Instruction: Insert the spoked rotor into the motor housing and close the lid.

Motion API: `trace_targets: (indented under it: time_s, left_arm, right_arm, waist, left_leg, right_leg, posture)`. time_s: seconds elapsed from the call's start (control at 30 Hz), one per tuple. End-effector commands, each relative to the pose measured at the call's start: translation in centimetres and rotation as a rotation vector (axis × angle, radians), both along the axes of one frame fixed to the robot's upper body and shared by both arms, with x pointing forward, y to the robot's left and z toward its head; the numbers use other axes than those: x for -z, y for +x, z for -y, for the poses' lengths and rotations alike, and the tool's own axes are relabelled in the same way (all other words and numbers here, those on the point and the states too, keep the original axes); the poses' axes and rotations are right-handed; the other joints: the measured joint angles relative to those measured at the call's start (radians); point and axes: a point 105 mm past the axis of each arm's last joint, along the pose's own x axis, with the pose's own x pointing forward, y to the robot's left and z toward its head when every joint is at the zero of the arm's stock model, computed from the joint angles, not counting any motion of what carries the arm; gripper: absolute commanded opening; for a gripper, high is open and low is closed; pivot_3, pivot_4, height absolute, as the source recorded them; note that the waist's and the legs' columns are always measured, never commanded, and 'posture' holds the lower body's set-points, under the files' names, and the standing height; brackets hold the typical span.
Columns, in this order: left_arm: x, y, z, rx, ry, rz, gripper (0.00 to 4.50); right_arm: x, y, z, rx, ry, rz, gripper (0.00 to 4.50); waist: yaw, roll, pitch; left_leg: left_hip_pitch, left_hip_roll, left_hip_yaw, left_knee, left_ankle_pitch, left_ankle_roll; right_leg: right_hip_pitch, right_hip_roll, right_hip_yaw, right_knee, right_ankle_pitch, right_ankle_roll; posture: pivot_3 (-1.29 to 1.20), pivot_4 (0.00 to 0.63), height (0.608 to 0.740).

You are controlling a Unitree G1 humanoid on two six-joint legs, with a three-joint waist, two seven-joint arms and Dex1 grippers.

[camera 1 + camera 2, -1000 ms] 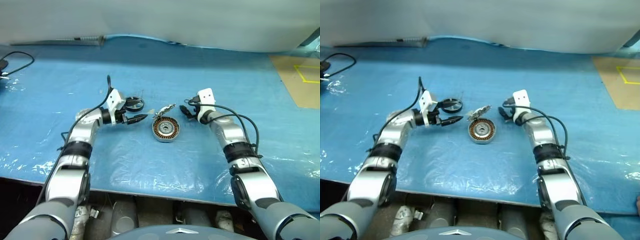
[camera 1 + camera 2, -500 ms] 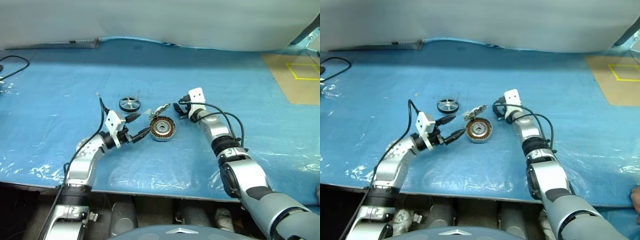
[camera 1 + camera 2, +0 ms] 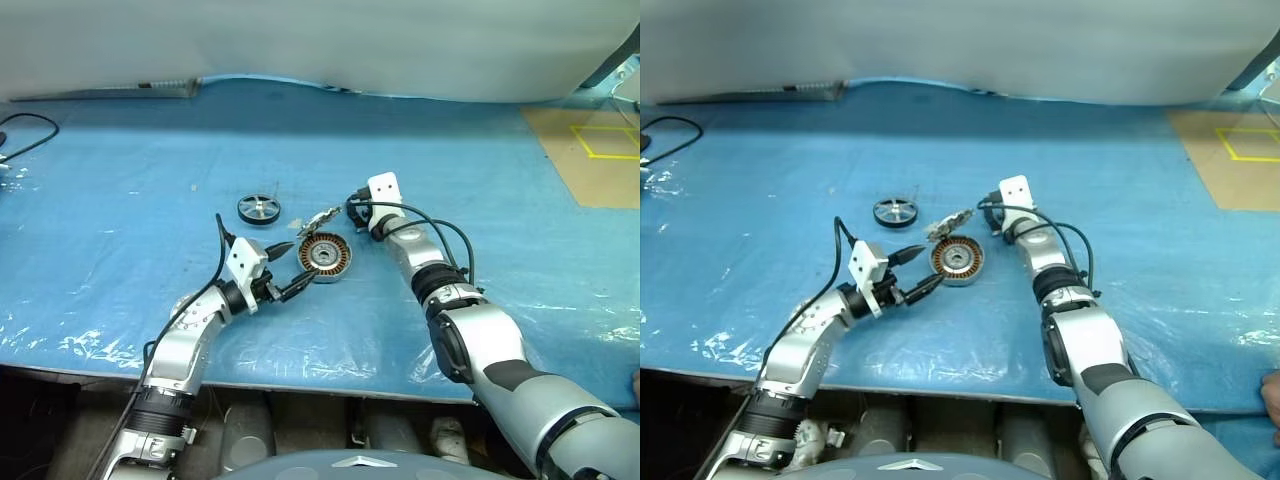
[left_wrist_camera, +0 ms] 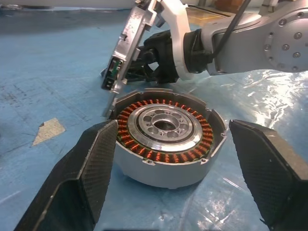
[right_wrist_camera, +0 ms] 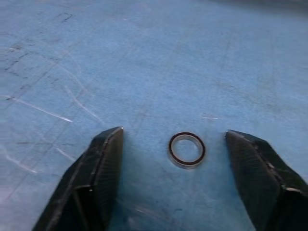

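Observation:
The motor housing [image 3: 326,256], a short silver cylinder with copper windings, stands on the blue mat. My left gripper [image 3: 289,266] is open at its near left side, and in the left wrist view the two fingers [image 4: 91,163] flank the housing [image 4: 166,137] without touching it. The spoked rotor [image 3: 258,208] lies flat, farther back and to the left. The jagged grey lid [image 3: 322,217] sits tilted just behind the housing. My right gripper [image 3: 353,211] is open beside the lid, with a small loose washer [image 5: 186,149] lying on the mat between its fingers.
A black cable [image 3: 20,125] loops at the far left. A tan board with yellow tape [image 3: 590,160] lies at the back right. The table's front edge [image 3: 300,375] runs just below my arms.
My left gripper has left the rotor's side and drawn back and right to the housing's near left. The right gripper has edged left toward the lid. The camera view has shifted.

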Motion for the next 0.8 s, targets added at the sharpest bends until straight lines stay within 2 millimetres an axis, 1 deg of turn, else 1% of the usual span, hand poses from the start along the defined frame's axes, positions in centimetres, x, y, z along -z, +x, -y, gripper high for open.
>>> trace_targets:
  time_s: [0.03, 0.17, 0.2, 0.27, 0.37, 0.43, 0.5, 0.57, 0.63, 0.7, 0.77, 0.8]
  left_arm:
    - [-0.5, -0.7, 0.3, 0.030, 0.007, 0.033, 3.95]
    - [0.4, -1.4, 0.3, 0.041, 0.037, 0.031, 3.95]
    - [0.7, -1.6, 0.2, 0.035, 0.038, 0.030, 3.95]
    - [1.0, -1.7, 0.1, 0.020, 0.027, 0.024, 3.95]
    - [1.5, -1.7, -0.3, -0.030, 0.035, 0.054, 3.95]
    - [1.7, -1.6, -0.5, -0.072, 0.020, 0.056, 3.95]
    - [1.9, -1.5, -0.7, -0.113, 0.018, 0.074, 3.95]
    - [2.1, -1.5, -0.9, -0.131, 0.027, 0.083, 3.95]
    - [1.9, -1.3, -1.2, -0.147, 0.023, 0.085, 3.95]
    - [1.4, -0.8, -1.5, -0.162, 0.016, 0.087, 3.95]
    - [1.0, -0.5, -1.6, -0.165, 0.014, 0.091, 3.95]
    - [0.6, -0.4, -1.7, -0.152, 0.005, 0.097, 3.95]
  right_arm:
    - [3.3, -1.1, 1.5, 0.043, -0.055, -0.109, 2.17]
    - [3.5, -1.2, 1.7, 0.039, -0.066, -0.112, 0.80]
    - [3.6, -1.3, 1.9, 0.033, -0.072, -0.111, 0.55]
    - [3.7, -1.4, 2.3, 0.020, -0.078, -0.112, 0.56]
    - [3.8, -2.1, 3.2, -0.049, -0.114, -0.092, 0.56]
    - [3.7, -3.1, 4.2, -0.109, -0.140, -0.079, 0.56]
    - [3.0, -4.7, 5.2, -0.185, -0.166, -0.062, 0.56]
    - [1.7, -6.7, 5.9, -0.265, -0.185, -0.041, 0.56]
    - [0.0, -8.8, 6.1, -0.362, -0.190, -0.013, 0.56]
    - [-2.0, -10.8, 5.6, -0.477, -0.205, 0.024, 0.56]
    - [-3.0, -11.9, 5.3, -0.529, -0.198, 0.024, 0.56]
    - [-3.9, -12.5, 4.7, -0.568, -0.174, 0.031, 0.56]
  waist:
    - [0.001, 0.001, 0.000]
    - [0.002, 0.001, -0.001]
    - [0.002, 0.001, -0.001]
    - [0.002, 0.001, -0.001]
    - [0.007, 0.001, -0.001]
    - [0.011, 0.001, -0.001]
    - [0.017, 0.001, -0.001]
    - [0.017, 0.000, -0.001]
    - [0.022, 0.000, -0.001]
    - [0.016, 0.000, -0.001]
    - [0.001, 0.000, 0.000]
    - [-0.006, 0.000, 0.000]
  left_leg:
    - [0.000, 0.000, 0.000, 0.000, 0.000, 0.000]
    - [0.000, 0.000, 0.000, 0.000, 0.000, 0.000]
    - [0.000, 0.000, 0.000, 0.000, 0.000, 0.000]
    - [-0.001, 0.000, 0.000, 0.000, 0.000, 0.000]
    - [-0.001, 0.000, 0.000, 0.000, 0.000, 0.000]
    - [-0.002, 0.000, 0.000, -0.001, 0.000, 0.000]
    - [-0.002, -0.001, 0.000, -0.001, 0.000, 0.000]
    - [-0.002, -0.001, -0.001, -0.001, 0.000, 0.000]
    - [-0.002, 0.000, -0.001, -0.002, 0.000, 0.000]
    - [-0.001, -0.001, -0.001, -0.003, 0.000, 0.000]
    - [-0.001, 0.000, -0.001, -0.003, -0.002, 0.004]
    - [-0.001, 0.000, -0.001, -0.003, -0.002, 0.004]
  right_leg:
    - [0.000, 0.000, 0.000, 0.000, 0.000, 0.000]
    - [0.000, 0.000, 0.000, -0.001, 0.000, 0.000]
    - [0.000, 0.000, 0.000, -0.001, 0.000, 0.000]
    - [0.000, 0.000, 0.000, -0.001, 0.000, 0.000]
    - [0.000, 0.000, -0.001, -0.002, 0.000, 0.000]
    - [0.001, 0.000, -0.001, -0.003, 0.000, 0.000]
    - [0.001, 0.000, -0.001, -0.004, 0.000, 0.001]
    - [0.001, 0.000, 0.000, -0.004, -0.001, 0.002]
    - [0.001, 0.001, -0.001, -0.005, -0.001, 0.002]
    - [0.000, 0.001, 0.000, -0.005, -0.001, 0.003]
    - [0.000, 0.001, 0.001, -0.004, -0.001, 0.003]
    - [0.000, 0.001, 0.001, -0.004, -0.001, 0.003]
  posture:
    - [0.00, 0.150, 0.740]
    - [0.00, 0.150, 0.740]
    - [0.00, 0.150, 0.740]
    - [0.00, 0.150, 0.740]
    - [0.00, 0.150, 0.740]
    - [0.00, 0.150, 0.740]
    - [0.00, 0.150, 0.740]
    - [0.00, 0.150, 0.740]
    - [0.00, 0.150, 0.740]
    - [0.00, 0.150, 0.740]
    - [0.00, 0.150, 0.740]
    - [0.00, 0.150, 0.740]
